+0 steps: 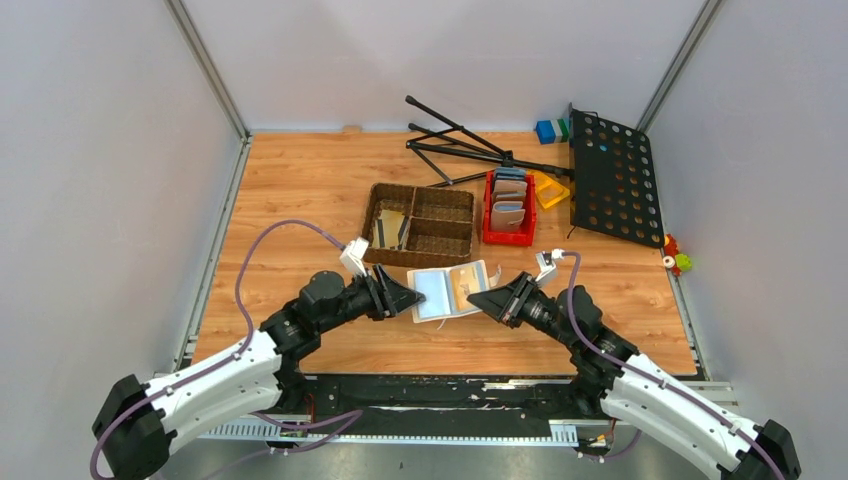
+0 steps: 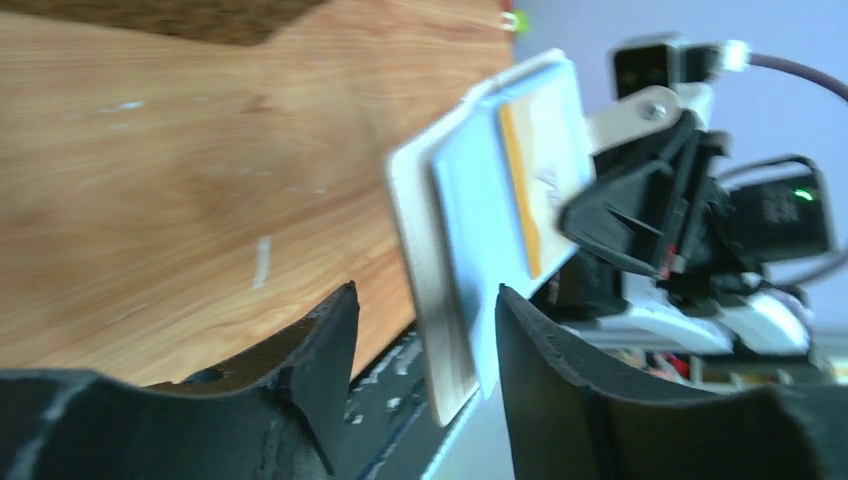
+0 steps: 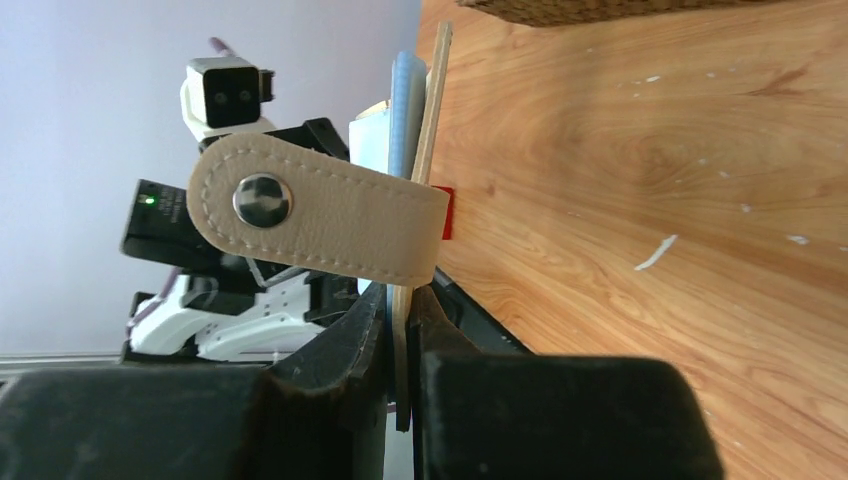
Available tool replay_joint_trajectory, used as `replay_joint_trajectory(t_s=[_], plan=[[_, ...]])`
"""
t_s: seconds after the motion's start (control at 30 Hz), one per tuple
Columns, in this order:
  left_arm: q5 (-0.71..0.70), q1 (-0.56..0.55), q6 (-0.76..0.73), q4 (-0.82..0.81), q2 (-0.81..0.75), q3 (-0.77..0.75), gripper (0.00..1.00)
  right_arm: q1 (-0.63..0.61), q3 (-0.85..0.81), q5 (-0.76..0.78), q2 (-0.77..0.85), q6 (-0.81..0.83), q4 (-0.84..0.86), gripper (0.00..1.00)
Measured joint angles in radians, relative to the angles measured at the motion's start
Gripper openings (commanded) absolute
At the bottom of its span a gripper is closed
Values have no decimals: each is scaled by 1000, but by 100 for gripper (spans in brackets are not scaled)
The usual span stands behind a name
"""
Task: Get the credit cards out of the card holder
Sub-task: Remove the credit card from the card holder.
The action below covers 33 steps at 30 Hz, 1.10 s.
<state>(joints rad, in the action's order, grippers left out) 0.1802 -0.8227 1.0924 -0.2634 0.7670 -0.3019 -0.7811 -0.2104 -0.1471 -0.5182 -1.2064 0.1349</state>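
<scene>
The beige card holder (image 1: 448, 291) hangs open between my two grippers, its pale blue-grey inside facing up. A tan-gold credit card (image 1: 467, 284) sits in its right pocket and also shows in the left wrist view (image 2: 517, 190). My right gripper (image 3: 405, 312) is shut on the holder's right edge, just below the strap tab (image 3: 320, 215) with its snap. My left gripper (image 2: 425, 305) is open. The holder's left edge (image 2: 445, 330) stands between its fingers, close to the right one and well apart from the left one. In the top view the left gripper (image 1: 408, 297) and right gripper (image 1: 484, 297) face each other.
A brown woven basket (image 1: 440, 228) lies just behind the holder, with flat cards (image 1: 390, 230) standing in its left compartment. To its right is a red bin of wallets (image 1: 509, 208), with a folded black stand (image 1: 470, 148) and a black perforated plate (image 1: 615, 180) beyond. Small blocks (image 1: 550, 130) sit at the back.
</scene>
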Motion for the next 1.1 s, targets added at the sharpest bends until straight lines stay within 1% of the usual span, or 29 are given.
replay_joint_trajectory(t_s=[0.13,0.2,0.27,0.33,0.4,0.47,0.5,0.6,0.8,0.83,0.97,1.0,1.03,1.07,1.1], plan=[[-117,0,-87,275,-55,-78,61,0,-19,25,-19,58,-48,1],[-159,0,-124,370,-86,-105,60,0,-21,26,-37,84,-50,2],[-174,0,-151,420,-109,-119,58,0,-21,24,-56,110,-48,2],[-161,0,-160,428,-122,-119,56,0,-21,12,-70,131,-43,2],[-113,0,-150,370,-118,-106,52,0,-21,-6,-77,146,-28,2],[-50,0,-127,259,-94,-74,48,0,-20,-28,-84,159,2,2],[-14,-2,-110,196,-70,-54,47,0,-20,-40,-85,163,19,1],[49,-11,-84,93,5,-34,41,0,-20,-67,-85,172,58,1],[132,-28,-4,-164,119,26,38,0,-20,-101,-107,177,93,0],[140,-28,4,-188,130,29,38,0,-20,-104,-111,176,97,0],[151,-28,29,-273,133,29,32,1,-19,-125,-123,171,122,0],[150,-28,32,-286,129,29,32,1,-19,-128,-123,169,127,0],[148,-28,32,-287,124,29,35,1,-19,-132,-123,169,133,0],[137,-28,30,-270,113,28,39,1,-19,-133,-122,169,136,0],[117,-29,23,-225,98,23,46,1,-19,-133,-121,169,135,0]])
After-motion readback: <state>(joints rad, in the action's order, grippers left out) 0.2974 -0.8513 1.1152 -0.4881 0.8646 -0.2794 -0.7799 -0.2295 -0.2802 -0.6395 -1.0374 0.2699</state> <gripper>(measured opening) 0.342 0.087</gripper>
